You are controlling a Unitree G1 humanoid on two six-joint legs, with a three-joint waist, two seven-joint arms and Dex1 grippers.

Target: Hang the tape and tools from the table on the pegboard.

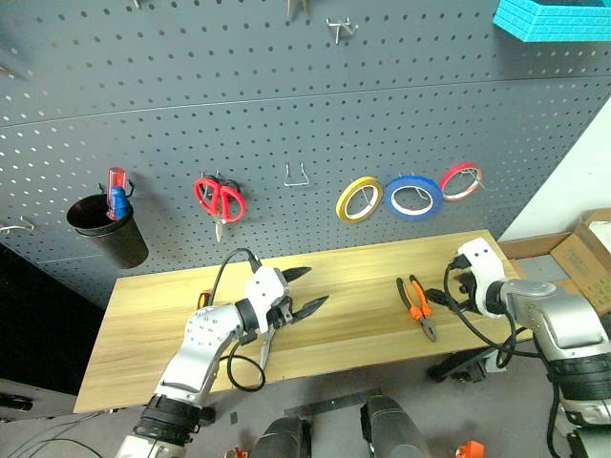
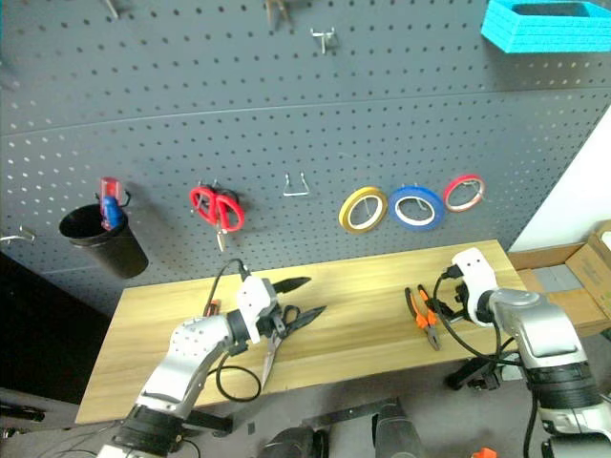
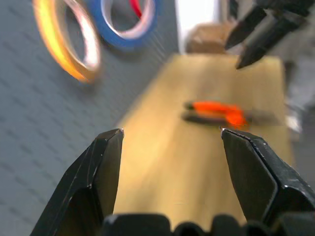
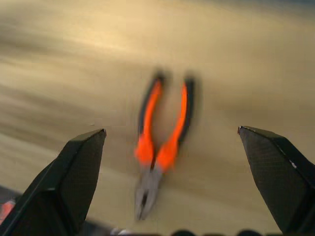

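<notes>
From the head cameras, you are looking at the dark grey perforated pegboard (image 1: 286, 105) with the thin blue ring of tape (image 1: 412, 197) already hanging on a hook between a yellow roll (image 1: 359, 198) and a red roll (image 1: 461, 181), so that item looks done. The orange-and-black-handled pliers (image 1: 418, 305) are lying on the light wooden plank table (image 1: 162, 324), long axis running front to back, handles toward the pegboard and nose toward you. The right gripper (image 1: 449, 295) is hanging just beside them, probably lining up a pick. The left gripper (image 1: 305, 291) is hovering with its fingers spread and empty over steel scissors (image 1: 266, 345) (partly hidden under the arm).

In the left wrist view, both black fingers (image 3: 101, 172) are standing apart with nothing between them, aiming along the table toward the pliers (image 3: 216, 110).

In the right wrist view, the fingers (image 4: 74, 179) are gaping wide, empty, and straddling the pliers (image 4: 160, 147), whose nose is pointing back toward the wrist.
</notes>
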